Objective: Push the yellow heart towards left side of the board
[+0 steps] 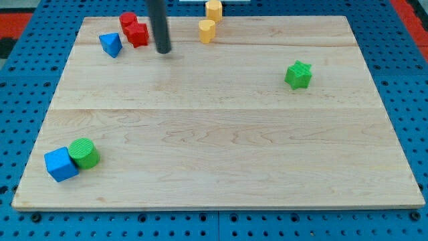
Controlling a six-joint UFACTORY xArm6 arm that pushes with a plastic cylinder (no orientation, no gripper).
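Where the pale wooden board (221,134) meets the view's top edge, my tip (164,50), the lower end of a straight dark rod, rests on the wood between the red blocks and the yellow ones. It is a bare rod end with nothing to spread or pinch, and it touches no block.

Two small yellow blocks stand to the tip's right. The nearer yellow block (207,31) sits just inside the board near the top edge, a short way right of the tip and slightly above it. The farther yellow block (213,9) lies above that one, at or past the board's top edge. The nearer of them is the yellow heart.

To the tip's left, a red cylinder and a red star-shaped block lie touching one another, close to the rod. Further left, just beside them, is a blue triangular block (111,44).

A green star-shaped block (298,74) stands alone on the view's right half, well apart from everything else. In the bottom left corner, a blue cube (61,164) and a green cylinder (84,152) sit touching each other, the cylinder to the cube's upper right.

The board rests on a blue perforated table top (27,221).
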